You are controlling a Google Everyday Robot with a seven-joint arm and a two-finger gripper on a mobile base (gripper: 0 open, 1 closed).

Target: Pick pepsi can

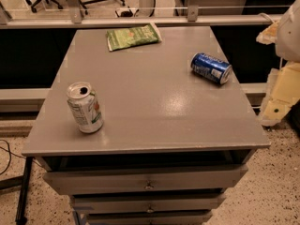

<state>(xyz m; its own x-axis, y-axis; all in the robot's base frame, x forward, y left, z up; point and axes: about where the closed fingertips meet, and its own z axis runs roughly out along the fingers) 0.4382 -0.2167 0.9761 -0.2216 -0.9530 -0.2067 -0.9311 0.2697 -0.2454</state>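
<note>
The pepsi can (211, 68), blue with white lettering and silver ends, lies on its side at the right of the grey cabinet top (150, 107), towards the back. My gripper (277, 100) shows as cream and white parts at the right edge of the camera view. It is off the cabinet's right side, to the right of the can and a little nearer, and well apart from it.
A white-and-green can (85, 108) with an opened silver top stands upright at the front left. A green snack bag (132, 36) lies flat at the back. The cabinet has drawers (149, 181) below. A rail and glass partition run behind it.
</note>
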